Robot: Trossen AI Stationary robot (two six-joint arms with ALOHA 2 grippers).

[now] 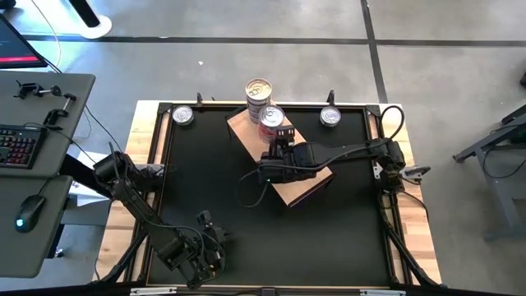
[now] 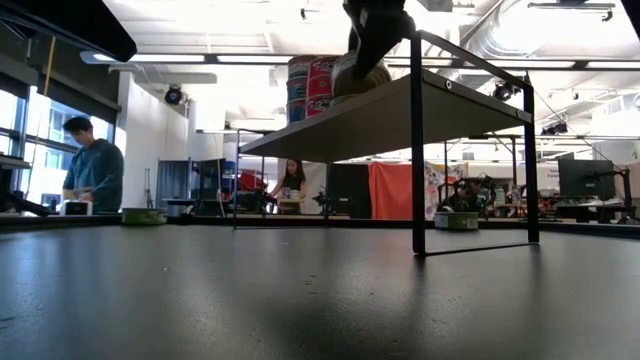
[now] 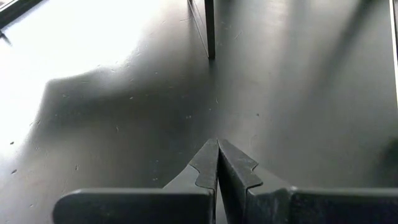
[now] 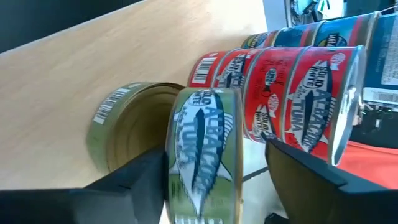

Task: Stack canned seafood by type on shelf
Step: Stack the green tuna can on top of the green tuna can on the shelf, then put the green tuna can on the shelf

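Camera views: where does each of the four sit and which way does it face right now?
High view: overhead, straight down on the table; both arms, shelf, tin stacks.
Low view: table-top height, level into the room; shelf on its legs, right arm above, people beyond.
Left wrist view: over bare table; left pincer shut.
Right wrist view: along the shelf; right pincer open around a green-labelled tin, red tuna tins beside.
Shared: high and right wrist both show the red tuna tins.

I see the shelf (image 1: 289, 187) standing on the black table (image 1: 205, 164), tins (image 1: 265, 105) stacked at its far end.
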